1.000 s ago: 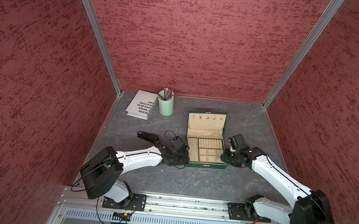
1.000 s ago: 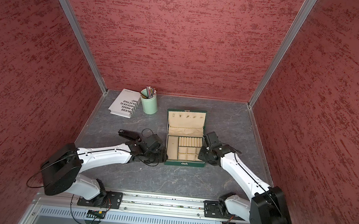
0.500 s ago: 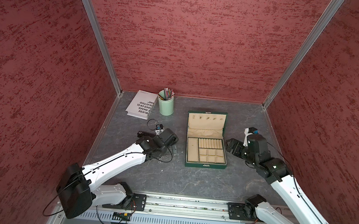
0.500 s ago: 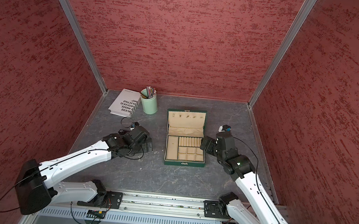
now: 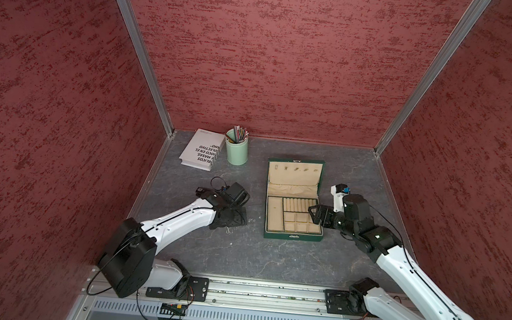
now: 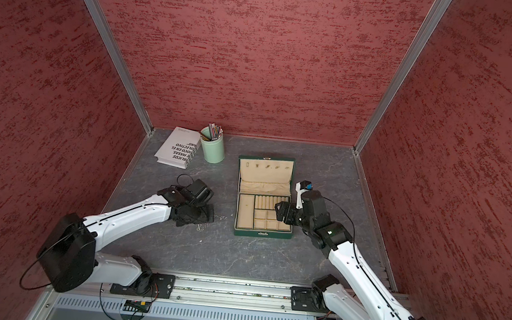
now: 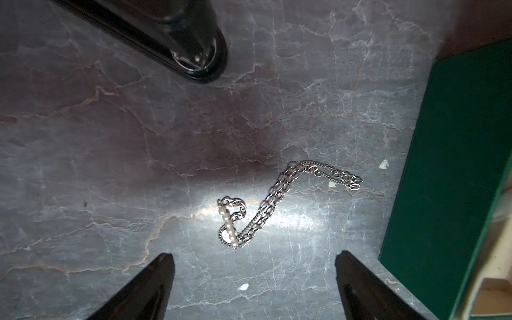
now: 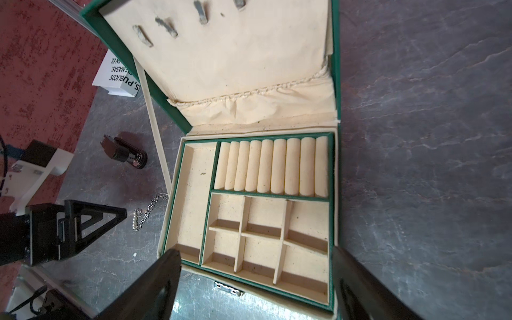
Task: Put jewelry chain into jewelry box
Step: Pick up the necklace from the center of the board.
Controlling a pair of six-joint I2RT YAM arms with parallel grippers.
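The grey stone-patterned table [image 7: 110, 166] is filling most of what I am seeing under the left gripper [image 7: 253, 256]. The green box [image 5: 292, 235] is sitting open just off that gripper's inner side, with its lid standing up. The right gripper [image 8: 253, 252] is hanging over the front edge of the box with its jaws spread wide and nothing between them. The left gripper's jaws are spread just as wide and are also holding nothing. The chain [image 7: 266, 206] is lying loose on the table just ahead of the left fingertips, roughly centred between them and not touching either. It is snaking in an S, doubled up in several strands, and its far end is reaching toward the box wall. I am judging it to be light, limp and slippery: it is going to slump and slide instead of lifting as one piece. The short run of pearls [image 7: 228, 224] at the near end is looking like the most delicate part. I am therefore planning to pinch the bunched strands at mid-length, where the metal is thickest, pressing down to the table so that the thin links are not slipping out. The long compartment [image 8: 194, 199] on the box's near side is looking like the roomiest place for it.
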